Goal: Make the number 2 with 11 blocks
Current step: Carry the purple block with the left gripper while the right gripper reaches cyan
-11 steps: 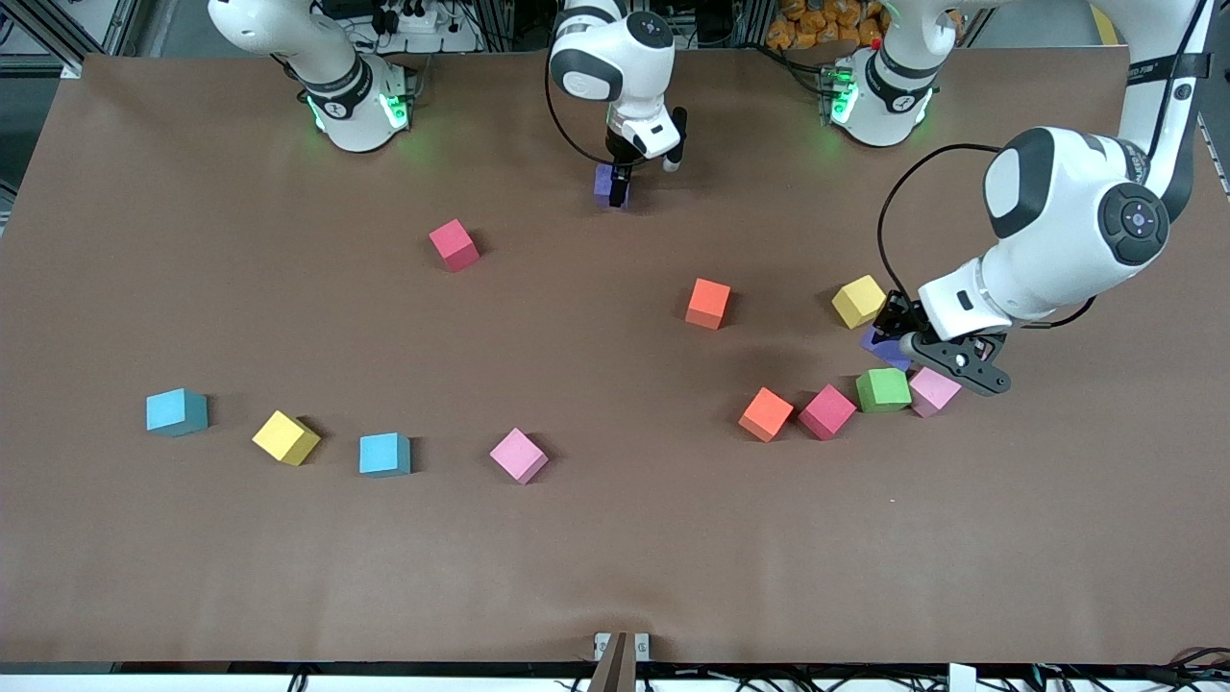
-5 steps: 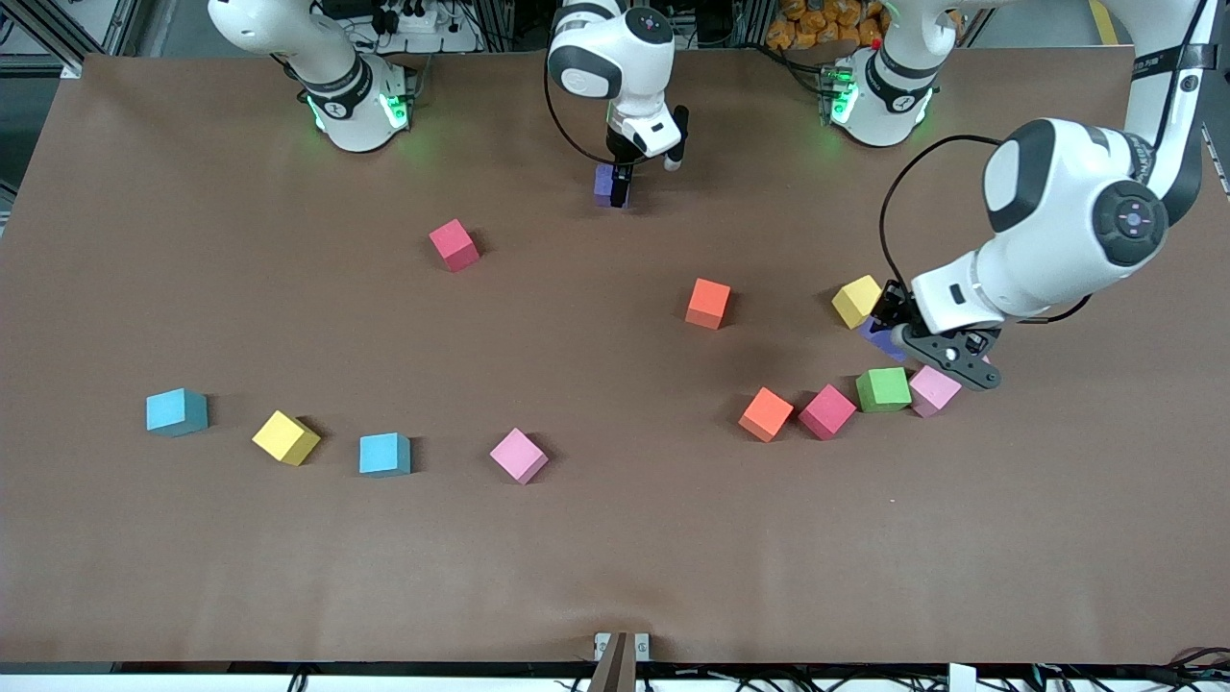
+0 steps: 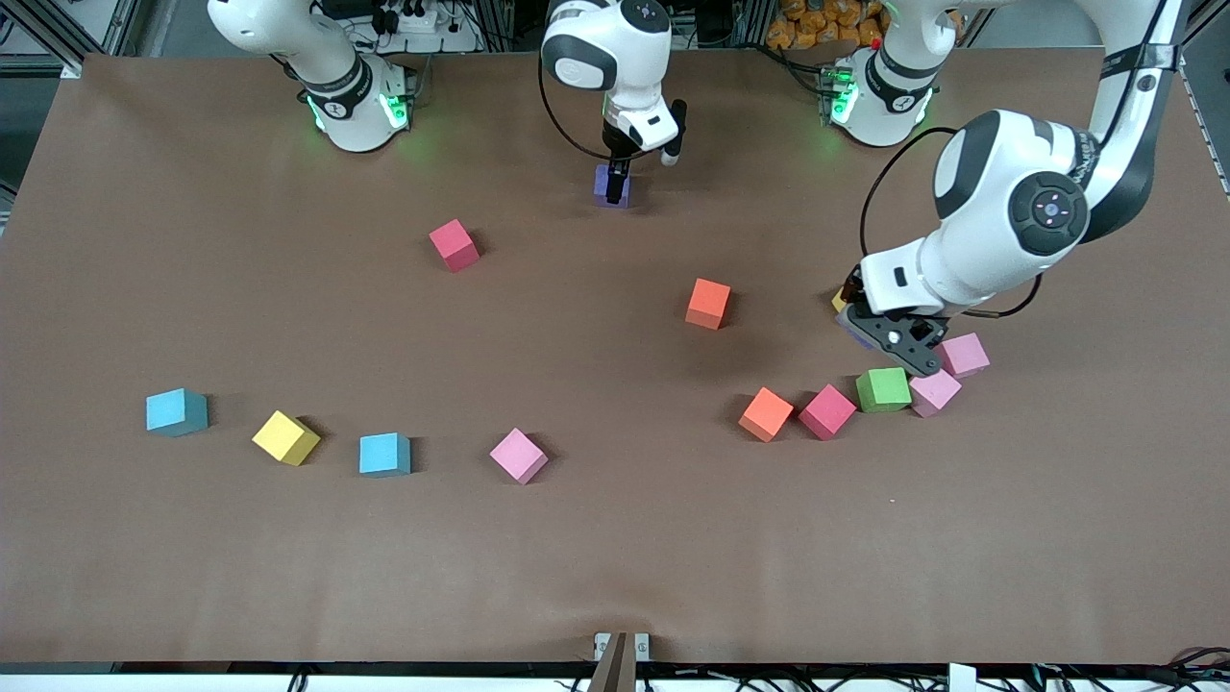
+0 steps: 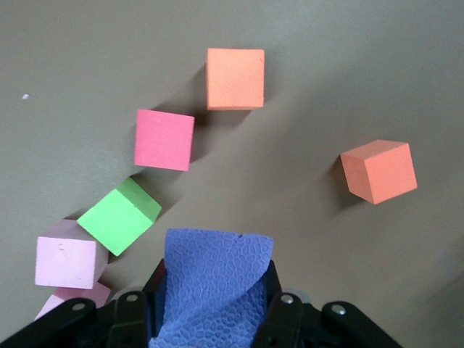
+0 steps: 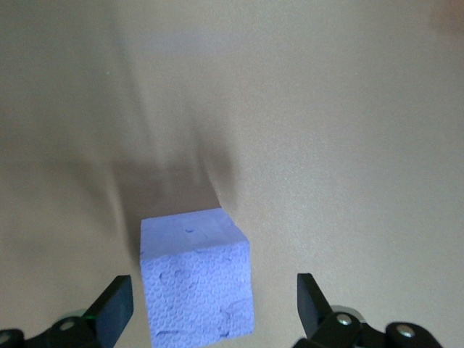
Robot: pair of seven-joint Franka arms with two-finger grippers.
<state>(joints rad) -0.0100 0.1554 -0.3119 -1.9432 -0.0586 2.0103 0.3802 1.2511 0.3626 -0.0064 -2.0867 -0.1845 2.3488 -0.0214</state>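
While clamped, purple block between left claw fingers.

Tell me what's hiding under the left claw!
The left claw pinches a purple block, lifted above the table. In the front view its arm covers most of a yellow block; whether anything else lies beneath cannot be seen.

Fourteen little foam cubes scattered about: light blue, yellow and light blue in a loose row toward the right arm's end, a red one farther back. Orange, red and green sit side by side, another orange apart — one purple rests near the bases, the other purple is squeezed up off the table, a yellow barely peeking out.
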